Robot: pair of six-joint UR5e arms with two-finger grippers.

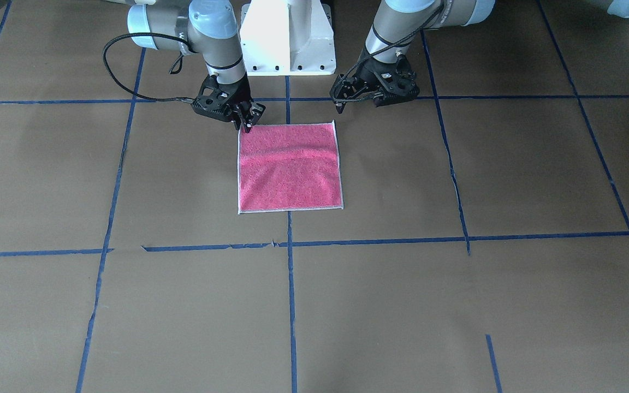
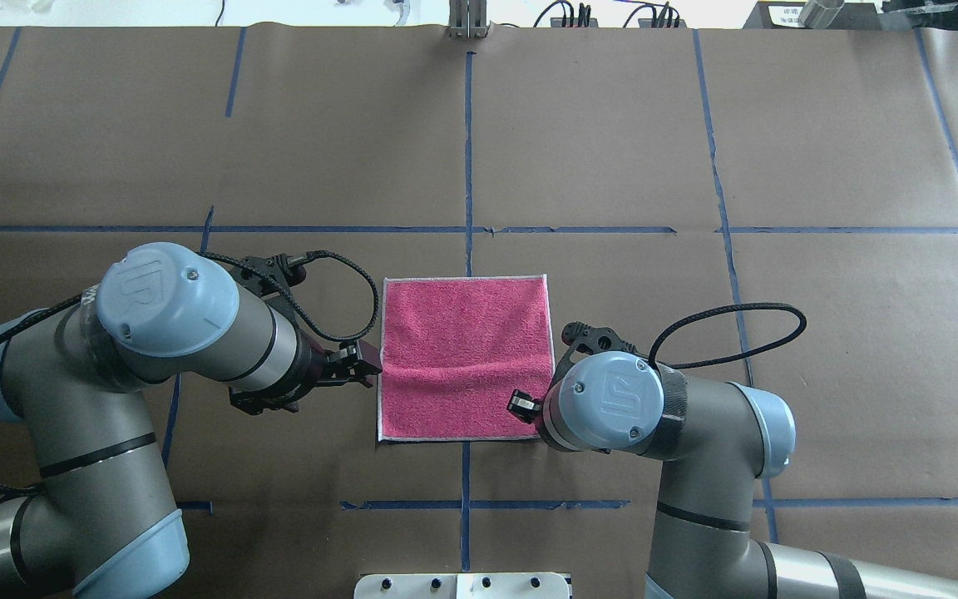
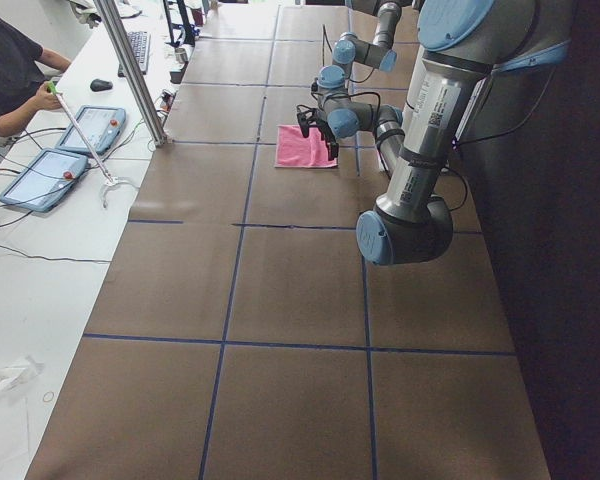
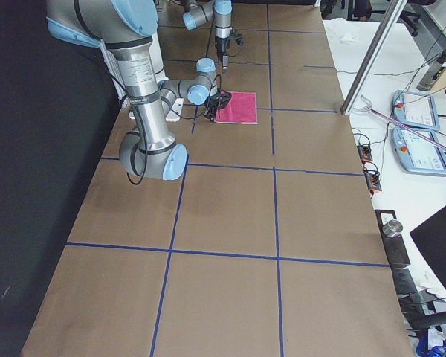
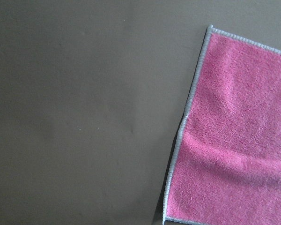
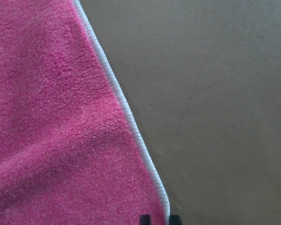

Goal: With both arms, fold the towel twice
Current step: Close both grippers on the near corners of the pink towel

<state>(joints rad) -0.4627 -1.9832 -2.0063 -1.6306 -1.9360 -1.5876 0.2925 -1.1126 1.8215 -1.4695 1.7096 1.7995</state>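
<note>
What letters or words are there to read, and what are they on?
"UR": raised logo on the left arm, on its blue cap.
"UR": same logo on the right arm, blue cap.
Printed strip on the left arm's tube: too small to read.
Towel: none.

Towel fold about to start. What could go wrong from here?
1. Right gripper straddles only the corner hem of the towel: a thin bite may slip.
2. Left gripper looks clear of the towel: unequal grasps could skew the fold.
3. A ridge crosses the towel; the crease may follow it.
</note>
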